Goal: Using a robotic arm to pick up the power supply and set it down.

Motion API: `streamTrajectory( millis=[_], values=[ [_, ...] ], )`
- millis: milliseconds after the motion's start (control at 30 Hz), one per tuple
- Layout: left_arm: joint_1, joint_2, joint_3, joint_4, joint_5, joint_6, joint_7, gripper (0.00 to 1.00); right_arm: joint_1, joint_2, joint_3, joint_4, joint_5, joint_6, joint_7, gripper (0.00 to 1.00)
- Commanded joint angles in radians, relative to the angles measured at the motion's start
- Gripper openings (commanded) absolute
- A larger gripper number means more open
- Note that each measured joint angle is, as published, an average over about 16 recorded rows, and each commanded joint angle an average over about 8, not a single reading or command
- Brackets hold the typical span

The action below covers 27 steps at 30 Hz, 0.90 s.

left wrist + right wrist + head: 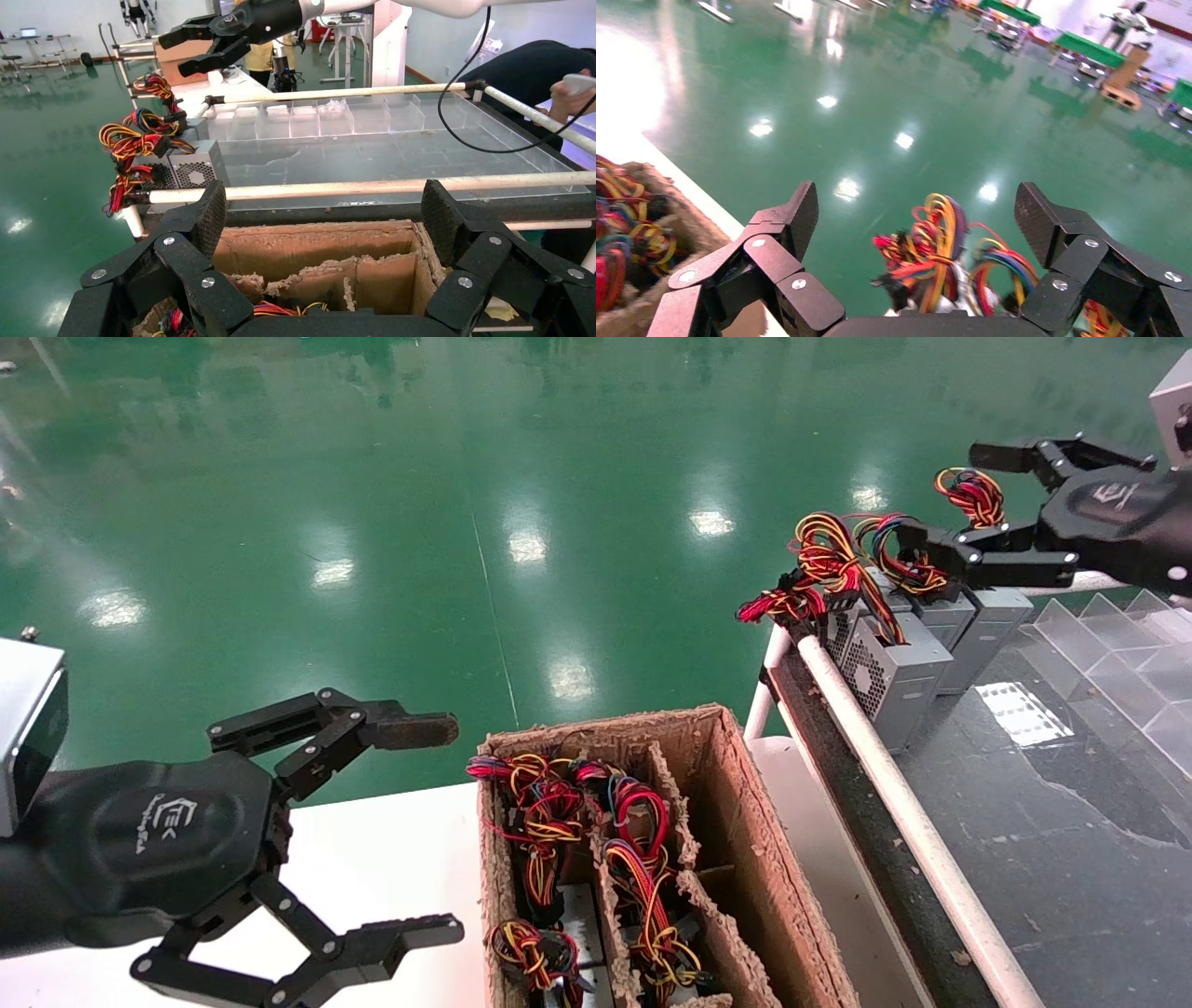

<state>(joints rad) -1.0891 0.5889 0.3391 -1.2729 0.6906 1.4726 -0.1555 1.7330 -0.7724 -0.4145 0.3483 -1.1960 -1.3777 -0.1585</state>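
Note:
Four grey power supplies stand in a row at the left end of the black table (1071,822); the nearest (899,677) shows its fan grille, also visible in the left wrist view (195,165). Their red, yellow and black wires (829,556) stick up. My right gripper (950,495) hovers open just above the row, holding nothing. In its wrist view the wire bundle (933,246) lies between the spread fingers of the right gripper (919,217). My left gripper (424,831) hangs open and empty beside the cardboard box; the left gripper (325,217) looks over the box.
A worn cardboard box (736,822) with dividers holds several more wired units (549,812). A white rail (894,794) edges the black table. Clear plastic dividers (1117,645) sit at the table's right. A person (534,70) stands beyond the table. Green floor lies behind.

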Motion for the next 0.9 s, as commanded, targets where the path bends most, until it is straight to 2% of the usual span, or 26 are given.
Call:
streamTrajectory(
  millis=[33, 900],
  values=[
    [0.0, 0.0, 0.0, 0.0, 0.0, 0.0, 0.0, 1.0, -0.031, 0.007, 0.006, 0.043, 0.022, -0.005, 0.016, 1.0],
    [0.0, 0.0, 0.001, 0.0, 0.0, 0.0, 0.0, 1.0, -0.423, 0.104, 0.087, 0.601, 0.299, -0.076, 0.222, 1.0]
  ],
)
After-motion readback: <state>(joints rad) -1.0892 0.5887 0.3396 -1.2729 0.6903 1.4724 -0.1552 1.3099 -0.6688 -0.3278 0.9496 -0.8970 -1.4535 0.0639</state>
